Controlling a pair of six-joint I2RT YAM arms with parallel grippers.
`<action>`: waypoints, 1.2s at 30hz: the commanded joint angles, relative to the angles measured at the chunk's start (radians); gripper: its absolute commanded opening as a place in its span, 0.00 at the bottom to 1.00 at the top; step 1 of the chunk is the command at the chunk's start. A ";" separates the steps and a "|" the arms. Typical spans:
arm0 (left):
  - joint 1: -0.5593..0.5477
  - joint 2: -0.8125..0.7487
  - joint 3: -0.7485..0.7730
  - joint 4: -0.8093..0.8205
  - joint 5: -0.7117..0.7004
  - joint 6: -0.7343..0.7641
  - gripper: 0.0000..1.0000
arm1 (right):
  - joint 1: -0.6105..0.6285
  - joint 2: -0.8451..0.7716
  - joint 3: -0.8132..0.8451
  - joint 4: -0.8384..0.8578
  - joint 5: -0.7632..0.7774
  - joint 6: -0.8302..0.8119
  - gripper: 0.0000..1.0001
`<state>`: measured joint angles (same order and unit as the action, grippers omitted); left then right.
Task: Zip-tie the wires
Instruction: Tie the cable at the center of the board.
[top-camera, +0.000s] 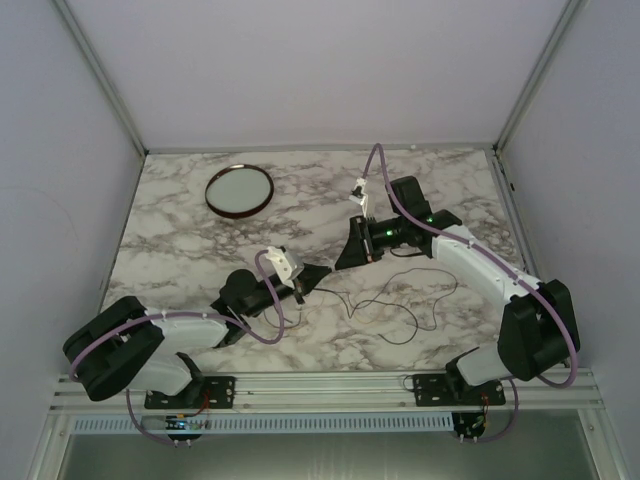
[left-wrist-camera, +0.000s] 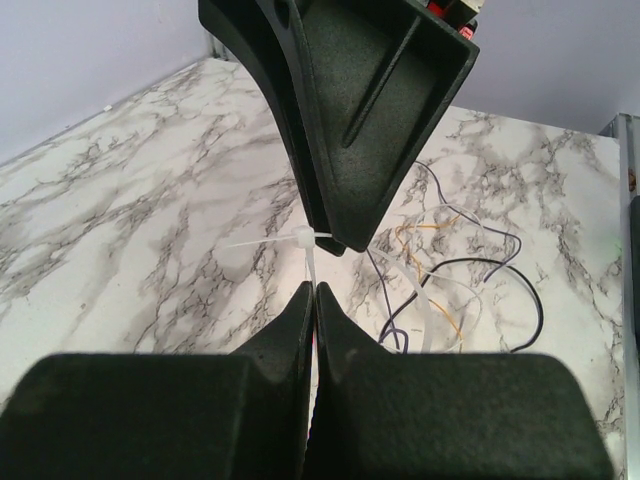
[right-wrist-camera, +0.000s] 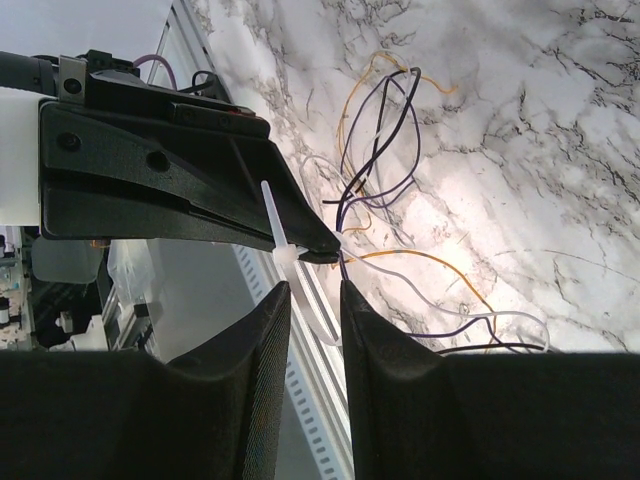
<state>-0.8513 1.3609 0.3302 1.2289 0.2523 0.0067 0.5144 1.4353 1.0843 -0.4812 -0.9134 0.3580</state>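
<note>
My left gripper (left-wrist-camera: 313, 292) is shut on the white zip tie (left-wrist-camera: 310, 262), whose strap rises from the jaw tips to its square head. In the right wrist view that head (right-wrist-camera: 285, 256) sits at the tip of the left gripper (right-wrist-camera: 325, 250), with the tail sticking up and a loop of strap curving down between the fingers of my right gripper (right-wrist-camera: 315, 295). Its jaws stand apart, open. The wires (right-wrist-camera: 380, 130), thin dark, purple, orange and white strands, fan out from the left gripper's tip across the marble. From above, both grippers (top-camera: 318, 272) (top-camera: 343, 258) meet tip to tip, and the wires (top-camera: 400, 300) trail right.
A round dark-rimmed dish (top-camera: 239, 190) lies at the back left of the marble table (top-camera: 180, 230). A metal rail (top-camera: 330, 385) runs along the near edge between the arm bases. Lilac cables loop over both arms.
</note>
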 joint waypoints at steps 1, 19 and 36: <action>-0.007 0.010 0.000 0.075 0.010 -0.010 0.00 | -0.013 -0.006 0.034 -0.009 0.009 -0.012 0.26; -0.006 0.044 0.006 0.124 0.001 -0.052 0.00 | 0.020 -0.013 -0.056 0.027 -0.087 -0.046 0.30; -0.007 0.079 -0.032 0.239 0.057 -0.012 0.00 | 0.033 0.010 -0.057 0.119 -0.116 0.035 0.00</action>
<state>-0.8513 1.4269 0.3256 1.3293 0.2596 -0.0406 0.5442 1.4357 0.9962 -0.3977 -1.0107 0.3782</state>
